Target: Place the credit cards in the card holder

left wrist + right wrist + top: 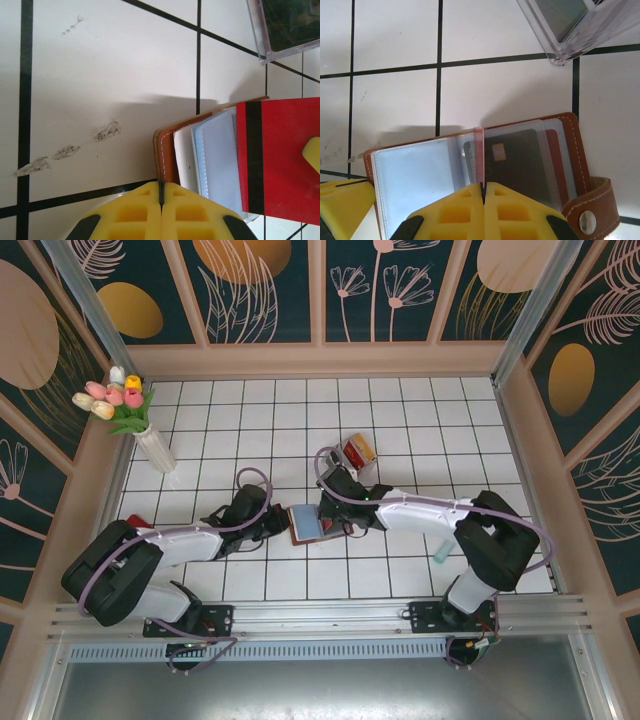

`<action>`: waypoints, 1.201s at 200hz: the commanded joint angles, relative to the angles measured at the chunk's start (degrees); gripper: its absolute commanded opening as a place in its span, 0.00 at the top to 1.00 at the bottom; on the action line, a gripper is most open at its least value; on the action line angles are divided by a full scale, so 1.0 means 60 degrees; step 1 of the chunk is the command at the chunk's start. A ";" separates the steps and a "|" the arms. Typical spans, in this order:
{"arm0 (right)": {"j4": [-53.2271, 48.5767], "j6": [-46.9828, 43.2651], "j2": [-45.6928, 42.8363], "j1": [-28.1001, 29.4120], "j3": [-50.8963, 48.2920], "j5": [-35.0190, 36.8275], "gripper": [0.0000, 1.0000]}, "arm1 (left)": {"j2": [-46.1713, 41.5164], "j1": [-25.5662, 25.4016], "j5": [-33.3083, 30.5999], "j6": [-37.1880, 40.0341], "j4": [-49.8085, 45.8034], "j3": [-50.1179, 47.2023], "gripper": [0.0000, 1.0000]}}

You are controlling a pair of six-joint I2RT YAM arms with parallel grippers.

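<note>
White tiled table [250, 430]: the card holder [410, 175] lies open near its centre, clear sleeves facing up.

Left gripper [161, 195]: fingers closed on the holder's leather edge, pinning it.

Right gripper [483, 190]: fingers closed on a red card [285, 160], held on edge above the sleeves.

A dark card [520, 165] occupies one sleeve.

Recommendation: tip the red card flatter, align it with a vacant sleeve mouth, and slide slowly.

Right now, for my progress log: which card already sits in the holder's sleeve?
The dark card with the chip, under clear plastic in the open card holder. The red card is not sleeved: the right gripper pinches it above the holder.
</note>
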 commanded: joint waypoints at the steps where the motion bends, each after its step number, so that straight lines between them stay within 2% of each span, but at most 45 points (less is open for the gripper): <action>1: 0.0931 -0.0123 -0.0167 -0.0235 -0.0718 -0.0894 1.00 | 0.0253 0.0061 -0.0181 0.0267 -0.0138 0.0271 0.98; 38: 0.1985 0.0193 -0.0350 -0.0690 -0.1648 -0.1783 1.00 | 0.0686 0.0058 -0.0118 0.0388 -0.0075 0.0462 1.00; 70: 0.2843 0.0138 -0.0194 -0.0670 -0.2120 -0.2445 1.00 | 0.0846 0.0054 -0.0063 0.0388 -0.0022 0.0520 1.00; 101: 0.3620 0.0385 -0.0248 -0.0605 -0.2464 -0.2723 1.00 | 0.0839 0.0056 -0.0018 0.0300 0.0047 0.0481 1.00; 128: 0.3645 0.0492 -0.0027 -0.0587 -0.2412 -0.2903 1.00 | 0.0809 0.0060 0.0010 0.0220 0.0094 0.0433 1.00; 167: 0.3535 0.0981 -0.0152 -0.0563 -0.2572 -0.2858 1.00 | 0.0780 0.0060 0.0029 0.0116 0.0132 0.0367 1.00; 207: 0.2398 0.0799 -0.0765 -0.0457 -0.2498 -0.1411 1.00 | 0.0780 0.0064 0.0040 0.0076 0.0160 0.0274 1.00; 240: 0.3005 0.0618 -0.1165 -0.0617 -0.2774 -0.1572 1.00 | 0.0736 0.0056 0.0040 0.0091 0.0159 0.0250 1.00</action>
